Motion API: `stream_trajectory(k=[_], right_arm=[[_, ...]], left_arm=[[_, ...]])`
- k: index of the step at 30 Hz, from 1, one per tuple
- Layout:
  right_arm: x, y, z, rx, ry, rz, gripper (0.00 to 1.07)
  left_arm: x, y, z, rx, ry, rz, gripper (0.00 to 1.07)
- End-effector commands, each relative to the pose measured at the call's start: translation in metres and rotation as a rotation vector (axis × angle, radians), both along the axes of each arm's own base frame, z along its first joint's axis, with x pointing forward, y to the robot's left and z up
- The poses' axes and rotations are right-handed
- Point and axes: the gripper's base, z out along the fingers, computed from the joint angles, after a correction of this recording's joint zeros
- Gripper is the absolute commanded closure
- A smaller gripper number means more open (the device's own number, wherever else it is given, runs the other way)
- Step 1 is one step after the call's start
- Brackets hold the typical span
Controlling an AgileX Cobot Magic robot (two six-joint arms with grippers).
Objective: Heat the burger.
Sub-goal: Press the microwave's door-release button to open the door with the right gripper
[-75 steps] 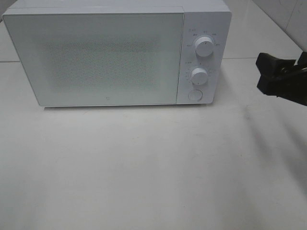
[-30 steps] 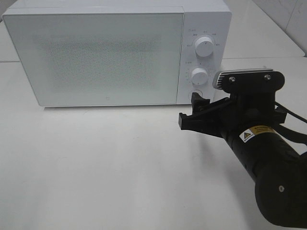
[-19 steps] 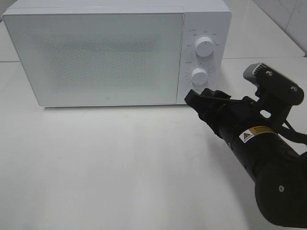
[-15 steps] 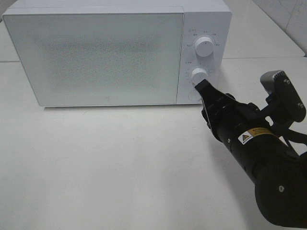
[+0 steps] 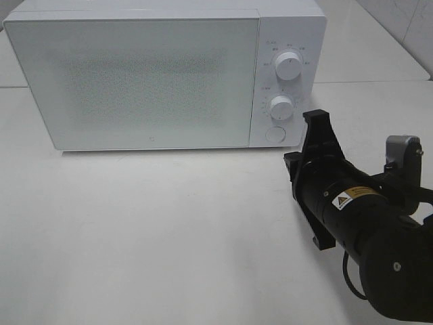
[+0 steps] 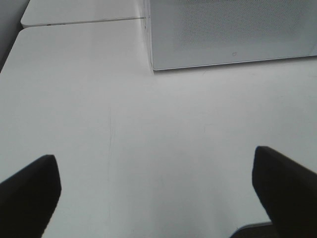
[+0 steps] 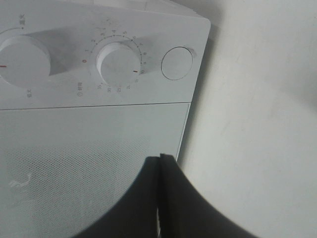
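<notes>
Two arms face a closed microwave (image 5: 155, 81). The right gripper (image 7: 159, 161), pinched shut on nothing, points near the round button (image 5: 274, 134) below the dials. The left gripper (image 6: 157, 191) hangs spread wide and empty over the table (image 5: 169, 230). The burger is nowhere in sight. A clean press likely needs the tips centred on the button and pushed straight in.

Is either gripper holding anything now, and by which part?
Nothing is held. The right gripper is shut empty, facing the microwave; the left gripper is open above the table.
</notes>
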Motion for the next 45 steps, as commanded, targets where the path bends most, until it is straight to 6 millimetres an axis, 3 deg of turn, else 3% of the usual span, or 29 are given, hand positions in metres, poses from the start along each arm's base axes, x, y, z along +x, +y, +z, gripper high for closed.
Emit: stream_trajectory(k=[1,14,28,45], right_arm=[[0.002,0.004,0.002,0.034,-0.008,-0.006,1.07],[0.016,0.016,-0.013,0.057,0.010,-0.038,1.07],[0.077,0.016,-0.025,0.071,0.007,-0.115,1.07],[0.112,0.016,-0.040,0.073,0.032,-0.130,1.07]], left_arm=[[-0.002,0.000,0.000,0.000,-0.028,0.002,0.09],[-0.002,0.000,0.000,0.000,-0.028,0.002,0.09],[-0.002,0.000,0.000,0.000,-0.028,0.002,0.09],[-0.002,0.000,0.000,0.000,-0.028,0.002,0.09]])
